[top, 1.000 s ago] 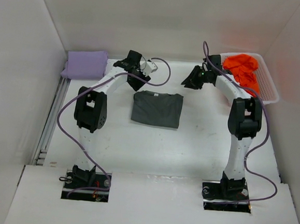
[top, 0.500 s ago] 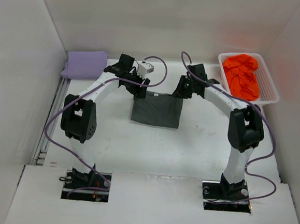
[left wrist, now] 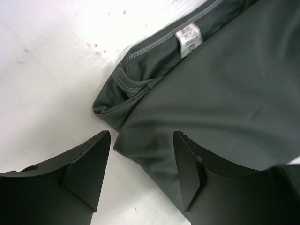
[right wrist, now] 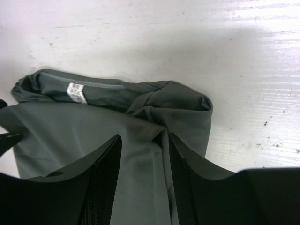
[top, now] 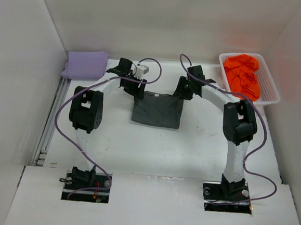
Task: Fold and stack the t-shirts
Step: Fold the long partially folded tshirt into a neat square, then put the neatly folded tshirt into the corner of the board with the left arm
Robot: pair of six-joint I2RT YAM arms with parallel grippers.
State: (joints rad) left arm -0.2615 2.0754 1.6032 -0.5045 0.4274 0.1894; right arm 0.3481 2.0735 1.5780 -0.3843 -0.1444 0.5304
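Cloth on the far left first: the purple shirt [top: 85,64] sits folded at the far left corner of the table [top: 189,147], well apart from the action. Moving right, we find the left claw [left wrist: 140,152] down low at the far left corner of the grey shirt [top: 157,110], which lies folded in the middle of the table. Its jaws stand about half apart and grip nothing: one finger [left wrist: 82,164] is over bare table, the other over the cloth, and the shirt's corner shows in the gap between them. Whether the tips touch the fabric, we cannot tell. Along the collar edge we pass the little white label [right wrist: 76,92] and reach the right claw [right wrist: 143,159] at the far right corner. It too is partly open, fingers straddling a bunched fold of grey cloth, not pinched shut on it. Further right, the orange shirt [top: 242,75] lies crumpled in the white basket [top: 271,86] at the far right corner.
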